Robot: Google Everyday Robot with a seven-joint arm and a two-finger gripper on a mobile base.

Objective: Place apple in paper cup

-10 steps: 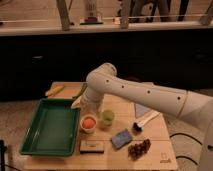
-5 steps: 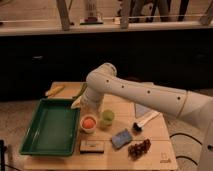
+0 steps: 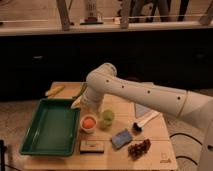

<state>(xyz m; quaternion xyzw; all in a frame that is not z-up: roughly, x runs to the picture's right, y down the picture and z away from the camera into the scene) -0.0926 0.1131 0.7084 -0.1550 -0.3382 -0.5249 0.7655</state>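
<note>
— Where's the apple (image 3: 89, 121)?

— Sitting in the paper cup (image 3: 88, 129). It's a small, round, orange-red fruit that fills nearly the whole mouth of the cup, with its top showing just inside the rim.

— And the cup itself?

— Short, white, standing upright on the wooden table, just beside the right edge of the green tray.

— Your gripper?

— My gripper (image 3: 93, 107) is right above the cup, at the end of my white arm.

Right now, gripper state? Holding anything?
Gripper: above the short white paper cup, where the small orange-red apple sits; grip state cannot be told.
</note>
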